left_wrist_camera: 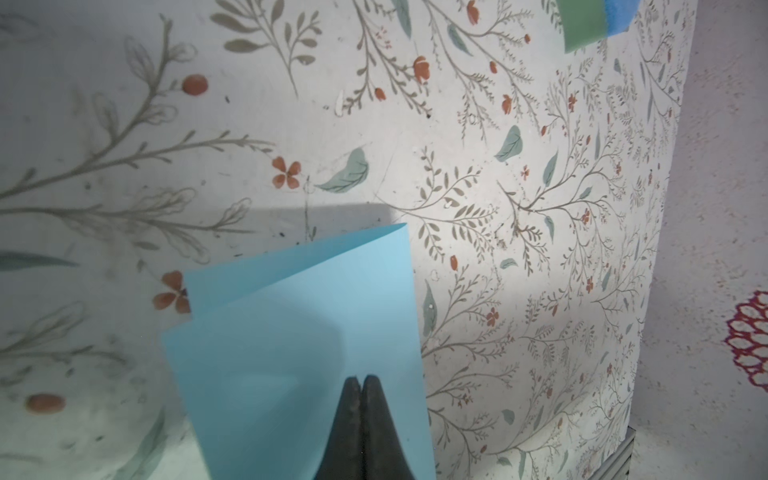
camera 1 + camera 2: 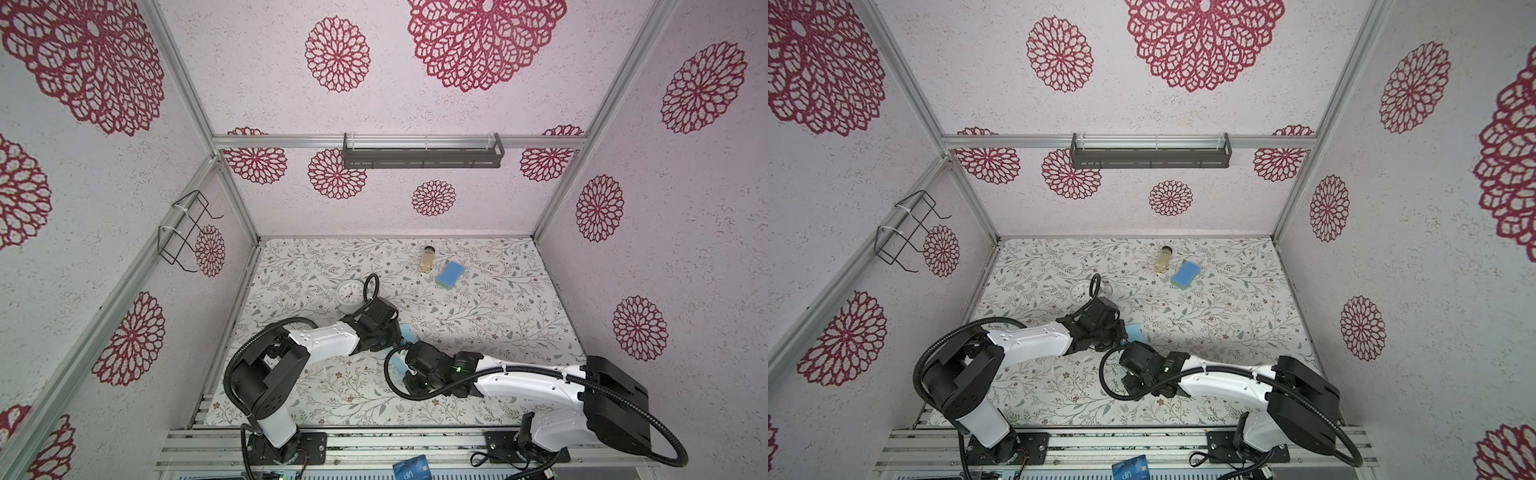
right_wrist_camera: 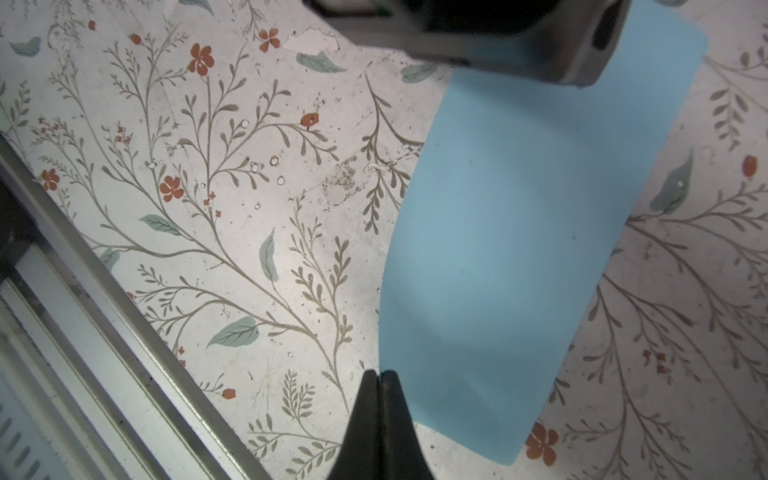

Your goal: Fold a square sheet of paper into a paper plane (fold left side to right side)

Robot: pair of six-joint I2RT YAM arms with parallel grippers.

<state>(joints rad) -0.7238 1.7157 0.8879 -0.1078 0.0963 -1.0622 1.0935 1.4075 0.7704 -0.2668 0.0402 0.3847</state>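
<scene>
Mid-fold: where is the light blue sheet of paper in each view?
In a top view: the sheet of paper, a small blue patch between the wrists.
In a top view: same patch, mostly hidden.
Left wrist view: doubled over, at the left gripper.
Right wrist view: the sheet, one corner at the right gripper.
Landmark: blue sponge, absent from the right wrist view.

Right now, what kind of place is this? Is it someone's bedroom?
Probably a robot practice booth, not a bedroom. A left arm and right arm are bolted to a metal rail at the table edge, metal frame posts hold flowery walls, and a clock and sponge lie about like props.
</scene>
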